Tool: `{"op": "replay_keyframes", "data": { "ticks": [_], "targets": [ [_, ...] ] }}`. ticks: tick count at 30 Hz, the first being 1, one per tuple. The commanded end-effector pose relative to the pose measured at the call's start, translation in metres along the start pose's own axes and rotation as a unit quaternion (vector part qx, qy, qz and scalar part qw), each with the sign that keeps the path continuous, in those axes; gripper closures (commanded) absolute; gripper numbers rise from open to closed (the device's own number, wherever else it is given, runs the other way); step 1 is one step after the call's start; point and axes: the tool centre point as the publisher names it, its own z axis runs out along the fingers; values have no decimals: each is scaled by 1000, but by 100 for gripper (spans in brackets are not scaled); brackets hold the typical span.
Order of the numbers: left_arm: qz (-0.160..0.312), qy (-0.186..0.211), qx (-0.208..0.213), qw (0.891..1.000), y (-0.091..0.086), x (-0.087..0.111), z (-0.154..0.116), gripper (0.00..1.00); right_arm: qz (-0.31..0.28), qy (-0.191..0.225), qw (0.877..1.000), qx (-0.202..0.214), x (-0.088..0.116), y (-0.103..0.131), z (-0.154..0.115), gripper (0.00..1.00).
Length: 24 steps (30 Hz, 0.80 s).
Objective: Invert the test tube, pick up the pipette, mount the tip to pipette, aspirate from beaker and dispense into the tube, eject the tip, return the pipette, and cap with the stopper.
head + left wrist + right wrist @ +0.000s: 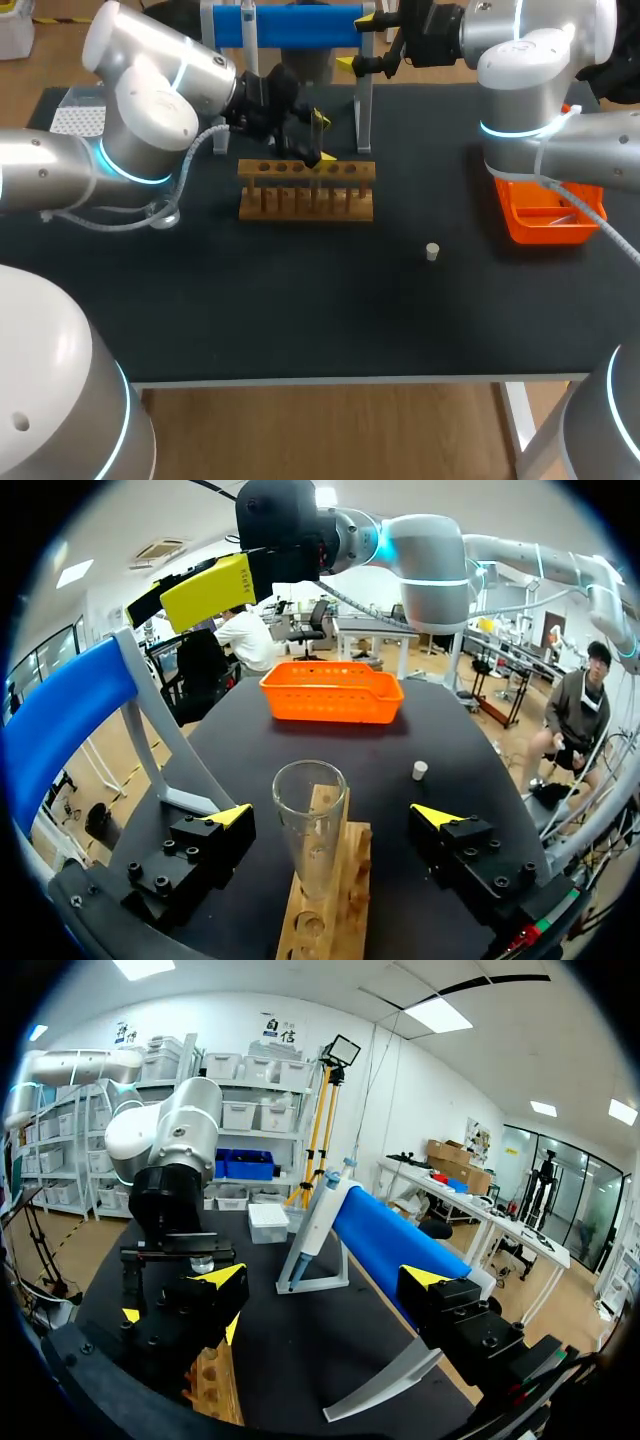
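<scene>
From above, the left arm [150,110] reaches over the wooden test-tube rack [305,190] on the black tabletop [300,300], and the right arm [530,50] hangs by the blue-barred pipette stand [290,25]; a small white stopper [432,251] lies alone between the rack and an orange plastic tray [530,232]. In the left wrist view the clear glass test tube [310,825] stands in the rack, long axis upright, open mouth up; the left jaws stand apart on either side of it, touching nothing. I judge it light, thin-walled, slick and breakable: pinch the bare wall above the rack, gently. In the right wrist view the right jaws are apart and empty, facing the white pipette [318,1225], which leans on its stand, narrow end down
</scene>
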Motion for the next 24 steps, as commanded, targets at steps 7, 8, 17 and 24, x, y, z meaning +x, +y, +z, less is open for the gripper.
{"op": "replay_keyframes", "data": {
  "ticks": [7,8,17,24],
  "targets": [
    [4,8,-1,1000,1,0,6,0,0,1,1000,0,-1,0,-1,0],
    [5,9,-2,1000,1,1,7,0,0,1,1000,0,-1,0,-1,0],
    [4,9,-6,1000,2,1,8,0,0,1,1000,0,-1,0,-1,0],
    [-3,-6,-17,1000,4,-1,9,0,0,1,1000,0,-1,0,-1,0]
  ]
}}
